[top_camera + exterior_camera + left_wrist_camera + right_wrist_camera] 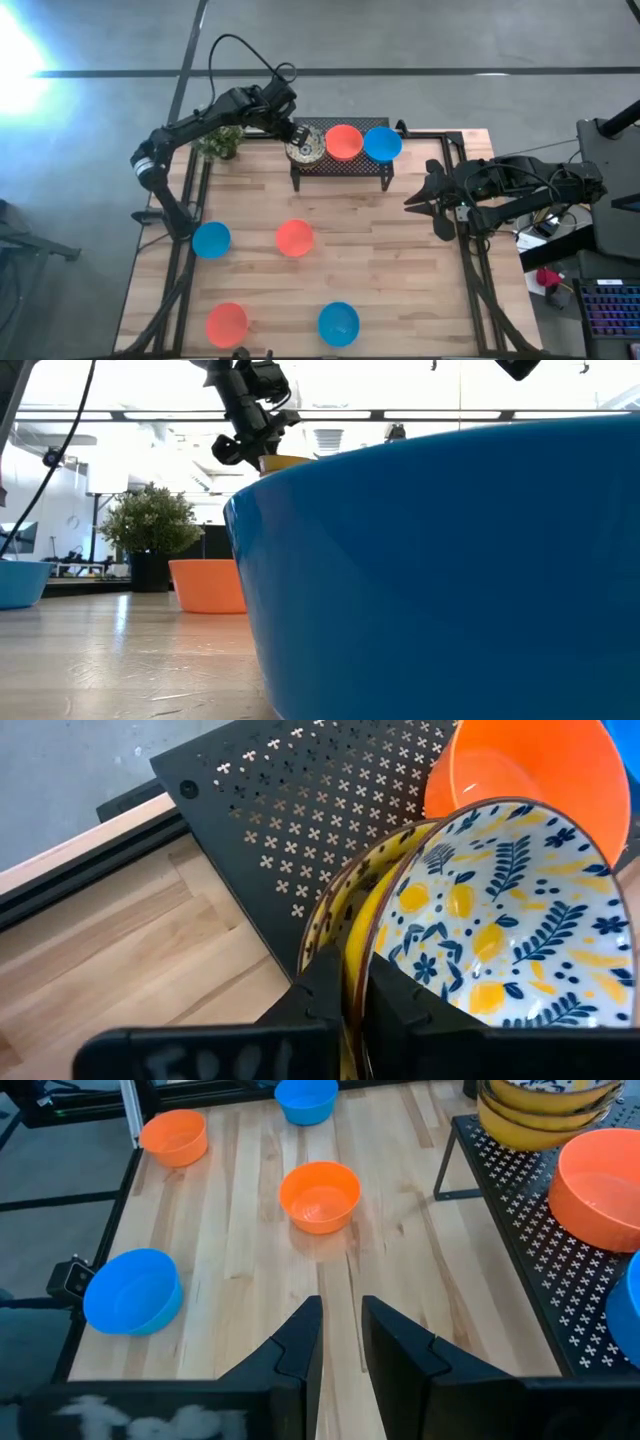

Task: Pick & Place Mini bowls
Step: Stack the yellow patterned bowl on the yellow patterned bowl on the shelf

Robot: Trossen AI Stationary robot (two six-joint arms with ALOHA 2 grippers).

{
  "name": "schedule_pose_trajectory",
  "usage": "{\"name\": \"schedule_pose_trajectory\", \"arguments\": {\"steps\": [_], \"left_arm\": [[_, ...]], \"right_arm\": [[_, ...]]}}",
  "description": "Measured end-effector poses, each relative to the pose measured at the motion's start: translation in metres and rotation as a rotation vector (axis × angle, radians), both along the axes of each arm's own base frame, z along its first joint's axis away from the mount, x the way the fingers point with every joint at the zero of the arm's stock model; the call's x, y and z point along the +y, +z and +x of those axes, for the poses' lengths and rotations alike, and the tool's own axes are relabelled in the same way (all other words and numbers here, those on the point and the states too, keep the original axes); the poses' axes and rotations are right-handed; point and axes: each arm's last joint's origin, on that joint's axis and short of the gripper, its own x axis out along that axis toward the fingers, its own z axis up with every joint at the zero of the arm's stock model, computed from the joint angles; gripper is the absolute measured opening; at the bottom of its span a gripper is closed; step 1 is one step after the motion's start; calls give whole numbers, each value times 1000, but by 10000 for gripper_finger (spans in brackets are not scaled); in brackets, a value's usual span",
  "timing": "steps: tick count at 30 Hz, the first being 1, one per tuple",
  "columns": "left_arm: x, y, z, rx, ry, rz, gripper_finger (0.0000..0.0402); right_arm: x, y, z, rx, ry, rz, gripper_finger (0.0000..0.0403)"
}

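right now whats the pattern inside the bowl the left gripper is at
Blue leaves and yellow lemons on cream, inside the patterned bowl; left wrist view shows it best.

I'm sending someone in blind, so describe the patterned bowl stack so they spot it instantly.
Find the black perforated metal rack at the wooden table's far edge. Three items sit on it in a row; the stack of cream bowls with blue-and-yellow leaf pattern is the left one, under the left hand. Its neighbours are plain orange and blue.

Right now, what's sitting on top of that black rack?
On the black rack: a stack of patterned bowls gripped by the left gripper, an orange bowl, a blue bowl. The stack's lower bowls are mostly hidden.
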Motion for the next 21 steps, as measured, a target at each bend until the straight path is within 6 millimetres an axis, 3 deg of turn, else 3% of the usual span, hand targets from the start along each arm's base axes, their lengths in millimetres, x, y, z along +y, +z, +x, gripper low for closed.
{"name": "schedule_pose_trajectory", "arguments": {"steps": [21], "left_arm": [[1,0,1,-12,8,4,30]], "right_arm": [[0,0,0,0,0,1,68]]}}
